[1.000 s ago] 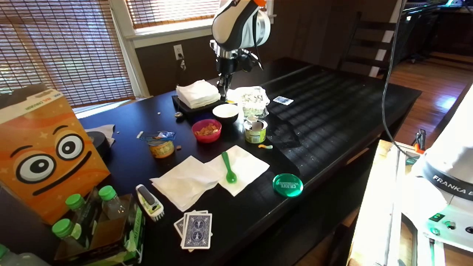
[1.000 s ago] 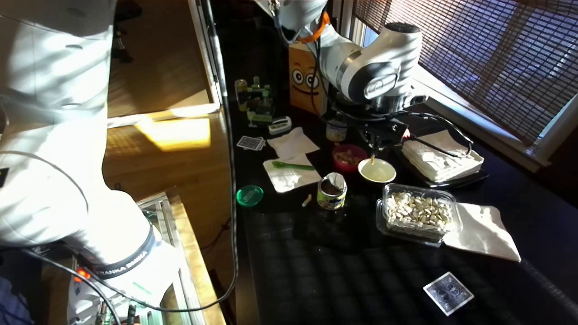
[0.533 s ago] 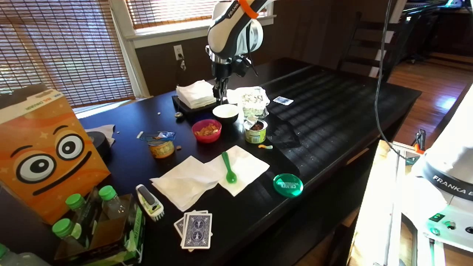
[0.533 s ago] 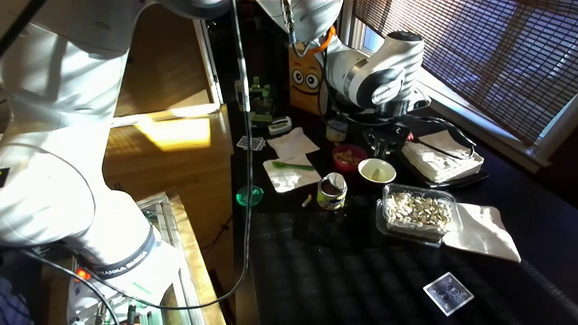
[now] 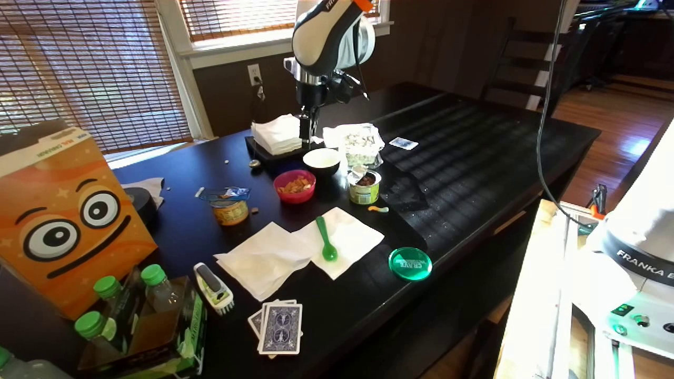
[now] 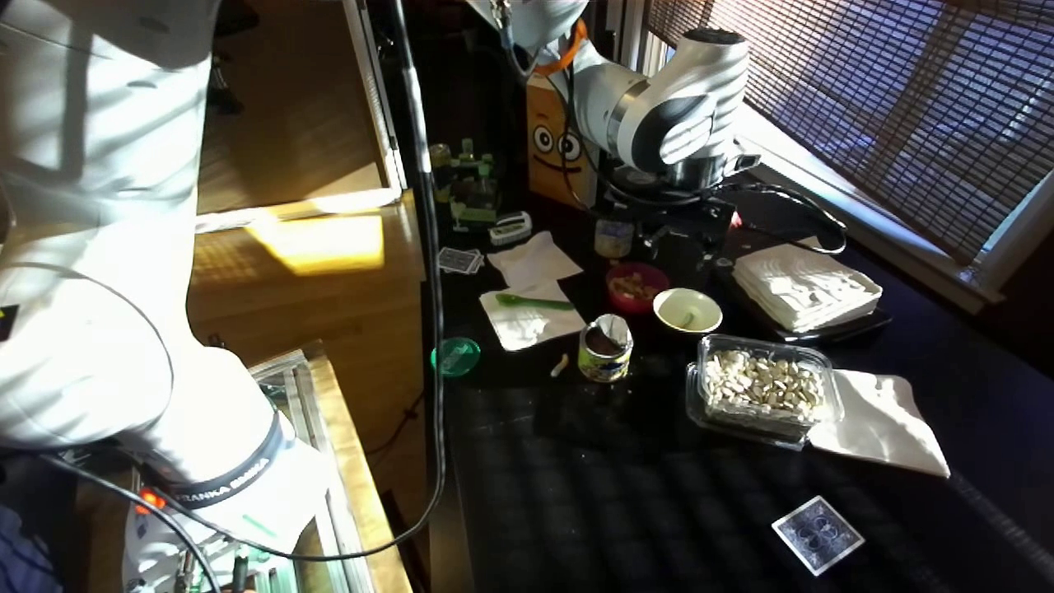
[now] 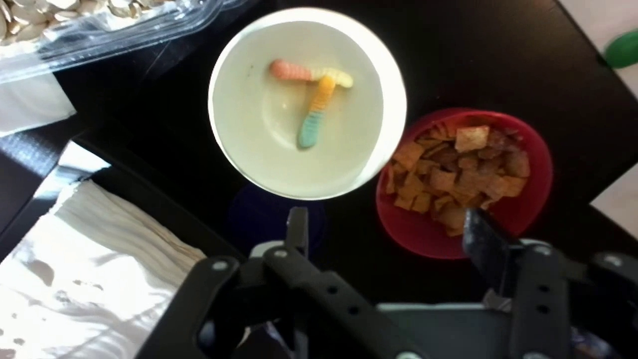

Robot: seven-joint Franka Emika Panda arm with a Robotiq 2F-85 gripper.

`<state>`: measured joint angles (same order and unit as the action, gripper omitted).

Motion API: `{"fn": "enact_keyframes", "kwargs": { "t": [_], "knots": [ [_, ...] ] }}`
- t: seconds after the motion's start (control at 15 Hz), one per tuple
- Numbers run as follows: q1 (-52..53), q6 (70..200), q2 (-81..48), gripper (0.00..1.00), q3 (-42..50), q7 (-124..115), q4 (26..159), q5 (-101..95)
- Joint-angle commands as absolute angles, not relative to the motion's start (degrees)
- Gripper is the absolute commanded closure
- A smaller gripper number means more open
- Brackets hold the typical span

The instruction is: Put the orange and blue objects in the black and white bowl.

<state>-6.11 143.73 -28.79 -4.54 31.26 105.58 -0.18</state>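
In the wrist view, the black and white bowl (image 7: 239, 124) holds two gummy worms: an orange and blue worm (image 7: 316, 107) and a pink and pale yellow worm (image 7: 293, 70), touching each other. Another worm, orange with a pale bluish end (image 5: 378, 209), lies on the dark table near the front. My gripper (image 7: 385, 219) is open with nothing between its fingers. It hangs above the table, just behind the bowl and close to the napkin stack in an exterior view. The bowl's dark outside (image 5: 323, 170) shows there too.
Close beside the bowl stand a red bowl (image 7: 418, 244) of cereal squares, an opened can (image 5: 364, 195) and a clear seed box (image 6: 766, 428). A napkin stack (image 6: 807, 288) on a black tray sits by the window. Napkins, a green spoon (image 5: 326, 239) and cards (image 5: 280, 329) lie in front.
A second ago the shut gripper held a worm over the bowl. That worm now lies inside it. The jaws have opened, and the arm has shifted a little away from the bowl.
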Motion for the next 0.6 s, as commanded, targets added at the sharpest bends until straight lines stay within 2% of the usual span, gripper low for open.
{"fn": "enact_keyframes", "kwargs": {
  "t": [0.0, 0.2, 0.53],
  "knots": [
    [-7.42, 142.84, -19.72, 0.00, -7.41, 39.69, 115.83, -1.52],
    [-7.41, 143.53, -13.85, 0.00, -8.54, 47.66, 123.35, -0.37],
    [-4.86, 144.31, -5.91, 0.00, -7.72, 48.16, 135.26, 1.28]
  ]
}}
